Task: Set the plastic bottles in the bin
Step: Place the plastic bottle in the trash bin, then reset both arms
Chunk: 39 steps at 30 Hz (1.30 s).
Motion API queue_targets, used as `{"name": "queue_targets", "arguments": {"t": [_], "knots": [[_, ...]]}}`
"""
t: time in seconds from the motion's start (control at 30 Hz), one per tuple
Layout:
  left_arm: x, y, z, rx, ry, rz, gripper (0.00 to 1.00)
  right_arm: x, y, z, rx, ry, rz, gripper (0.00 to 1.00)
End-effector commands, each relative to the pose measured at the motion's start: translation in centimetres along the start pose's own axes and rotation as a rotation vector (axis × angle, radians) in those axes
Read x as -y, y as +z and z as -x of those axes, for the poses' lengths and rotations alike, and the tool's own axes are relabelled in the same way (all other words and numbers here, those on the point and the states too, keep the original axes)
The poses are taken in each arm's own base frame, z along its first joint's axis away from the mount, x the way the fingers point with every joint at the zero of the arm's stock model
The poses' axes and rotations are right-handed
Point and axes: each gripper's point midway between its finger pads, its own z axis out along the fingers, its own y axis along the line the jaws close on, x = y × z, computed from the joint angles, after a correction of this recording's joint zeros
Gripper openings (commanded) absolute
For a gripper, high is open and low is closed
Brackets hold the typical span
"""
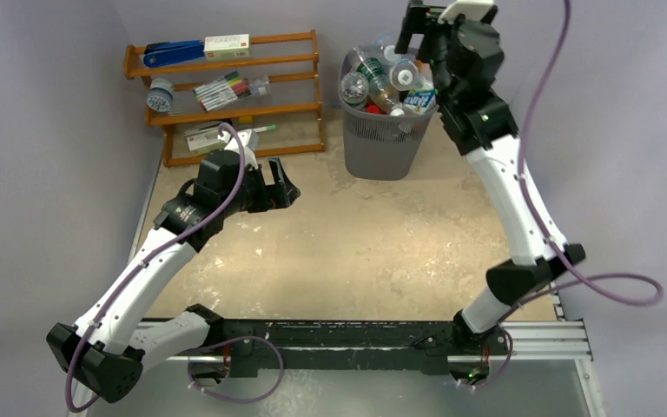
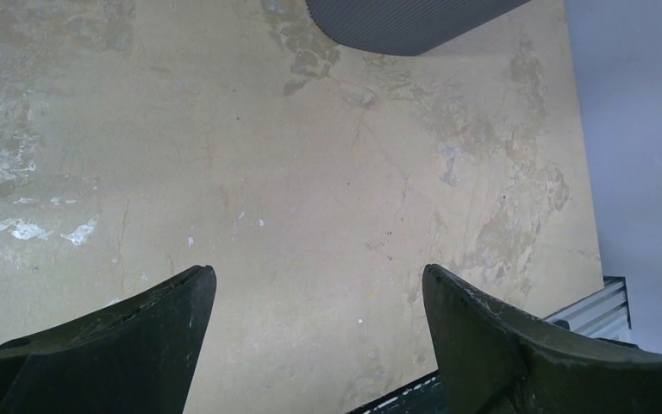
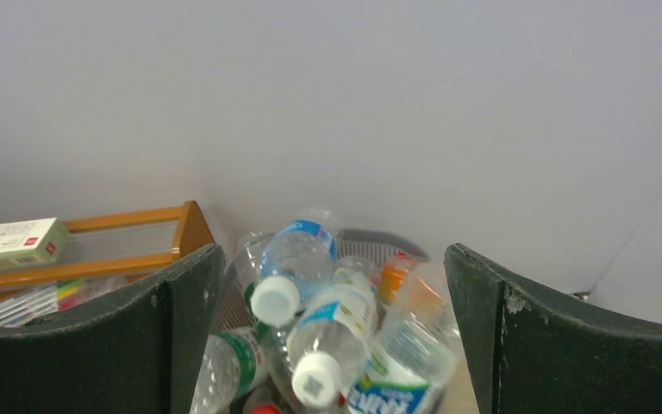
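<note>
Grey wire mesh: the bin [image 1: 382, 143], upright at the back of the surface [image 1: 356, 252], just to the right of the wooden shelf rack [image 1: 226, 95]. Heaped inside it to above the rim, the plastic bottles [image 1: 391, 82], mostly clear, lying at all angles, none seen out on the surface.

Seen through the right wrist camera:
- blue-banded bottle [image 3: 297, 254] on top of the heap, white cap toward the camera
- beside it a second white-capped bottle [image 3: 332, 332] with a blue-and-white label
- orange-filled bottle [image 3: 394, 276] tucked behind
- green-labelled bottle [image 3: 237, 358] low on the left

Right claw [image 3: 332, 259] high over the bin's rim, spread wide, gripping nothing, the heap below the gap between its fingers.

Left claw [image 2: 319, 285] well apart from the bin, over bare surface in front of the rack, also spread wide and holding nothing; only stained beige surface between its fingers, with a corner of the bin's mesh at the top edge of that wrist view.

On the rack: blue stapler [image 1: 174, 54] and white box [image 1: 227, 45] on the top shelf, markers [image 1: 223, 89] on the shelf below.
</note>
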Motion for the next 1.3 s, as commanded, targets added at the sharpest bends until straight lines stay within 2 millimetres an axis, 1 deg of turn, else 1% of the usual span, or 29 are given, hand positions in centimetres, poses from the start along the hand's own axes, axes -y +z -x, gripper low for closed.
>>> {"name": "queue_targets", "arguments": {"t": [0.0, 0.1, 0.13, 0.2, 0.23, 0.3, 0.37, 0.47, 0.57, 0.7, 0.73, 0.77, 0.8, 0.83, 0.87, 0.9, 0.97, 1.07, 1.17, 1.23, 1.27], "knots": [[0.8, -1.6, 2.0, 0.058, 0.021, -0.016, 0.90, 2.2, -5.5, 5.2, 0.091, 0.098, 0.009, 1.00], [0.4, -2.0, 2.0, 0.066, 0.011, 0.004, 0.90, 3.6, -8.4, 5.1, 0.079, 0.127, 0.006, 1.00], [0.3, -2.2, 2.1, 0.071, 0.008, 0.015, 0.90, 4.0, -9.2, 4.0, 0.056, 0.127, 0.000, 1.00], [-0.5, -2.6, 2.3, 0.090, 0.000, 0.059, 0.90, 5.0, -11.1, 3.0, 0.037, 0.141, -0.011, 1.00], [-1.0, -2.8, 2.4, 0.100, -0.003, 0.086, 0.90, 5.7, -12.5, 2.8, 0.035, 0.151, -0.013, 1.00], [-2.3, -3.2, 2.6, 0.132, -0.014, 0.146, 0.90, 6.3, -14.0, 1.1, 0.001, 0.155, -0.012, 1.00], [-3.8, -3.5, 2.2, 0.154, -0.026, 0.206, 0.91, 6.8, -15.4, -1.1, -0.052, 0.165, -0.013, 1.00], [-4.4, -3.0, 0.9, 0.140, -0.031, 0.206, 0.91, 7.3, -17.2, -4.7, -0.129, 0.182, -0.019, 1.00], [-4.8, -1.9, -0.5, 0.138, -0.061, 0.180, 0.91, 7.6, -18.5, -8.8, -0.196, 0.181, -0.020, 1.00], [-6.4, 0.5, -2.2, 0.145, -0.114, 0.204, 0.91, 8.0, -19.9, -14.0, -0.274, 0.190, -0.034, 1.00], [-6.6, 1.2, -2.5, 0.147, -0.119, 0.204, 0.91, 8.5, -20.1, -15.2, -0.284, 0.187, -0.061, 1.00], [-6.8, 1.9, -2.9, 0.152, -0.121, 0.199, 0.91, 9.0, -20.2, -15.9, -0.275, 0.189, -0.083, 1.00], [-6.9, 2.6, -2.6, 0.182, -0.122, 0.187, 0.91, 9.3, -20.3, -16.8, -0.263, 0.186, -0.095, 1.00], [-7.4, 3.1, -2.6, 0.201, -0.117, 0.198, 0.91, 9.4, -20.4, -18.1, -0.259, 0.184, -0.099, 1.00], [-8.2, 3.5, -2.6, 0.221, -0.100, 0.225, 0.91, 9.5, -20.4, -18.8, -0.246, 0.198, -0.097, 1.00], [-9.0, 3.8, -2.5, 0.236, -0.080, 0.262, 0.91, 9.3, -20.4, -20.3, -0.258, 0.196, -0.093, 1.00], [-10.8, 4.1, -2.3, 0.265, -0.037, 0.347, 0.91, 9.3, -20.0, -22.4, -0.278, 0.203, -0.104, 1.00], [-13.4, 4.5, -1.5, 0.314, 0.020, 0.472, 0.91, 10.1, -19.1, -25.4, -0.302, 0.195, -0.144, 1.00], [-16.2, 4.6, -0.9, 0.350, 0.037, 0.576, 0.91, 12.4, -18.0, -27.6, -0.301, 0.206, -0.188, 1.00], [-18.5, 4.2, -0.4, 0.378, 0.025, 0.640, 0.91, 14.8, -17.4, -28.3, -0.283, 0.201, -0.236, 1.00], [-19.4, 4.0, -0.3, 0.385, 0.030, 0.666, 0.92, 16.0, -17.2, -28.3, -0.264, 0.190, -0.263, 1.00]]}}
